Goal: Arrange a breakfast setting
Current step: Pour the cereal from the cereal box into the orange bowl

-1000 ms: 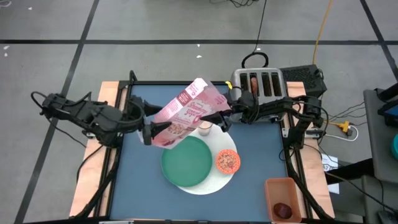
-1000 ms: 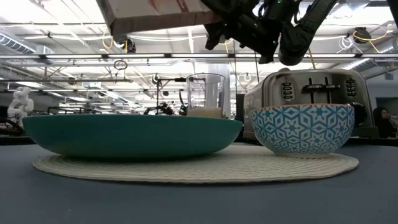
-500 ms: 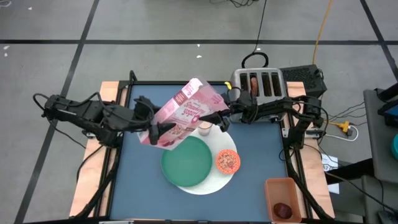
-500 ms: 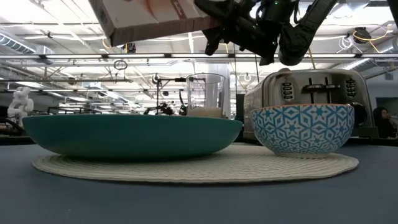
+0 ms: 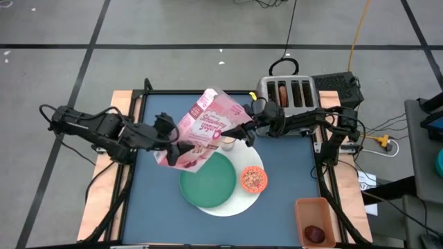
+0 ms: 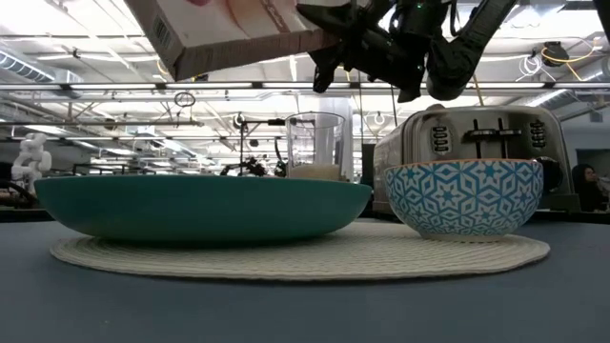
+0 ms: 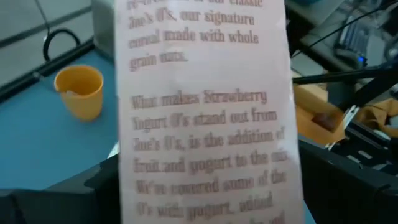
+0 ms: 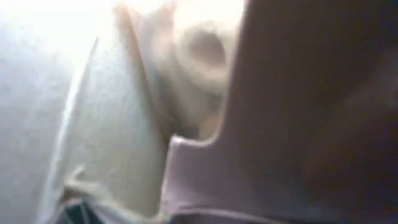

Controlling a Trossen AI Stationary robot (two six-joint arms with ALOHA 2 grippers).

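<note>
While the pink cereal box (image 5: 202, 130) hangs tilted above the bench (image 5: 156, 187) in the high view, the left hand (image 5: 170, 146) stands spread wide around its lower end and the right hand (image 5: 242, 130) pinches its upper end. Below sit the green plate (image 5: 208, 181), the white round mat (image 5: 232, 204) and the small patterned bowl (image 5: 253, 179). Across the low view, the milk glass (image 6: 315, 146) stands behind the plate. Through the left wrist view, the box reads "Strawberry Yogurt O's", near an orange cup (image 7: 79, 91).
</note>
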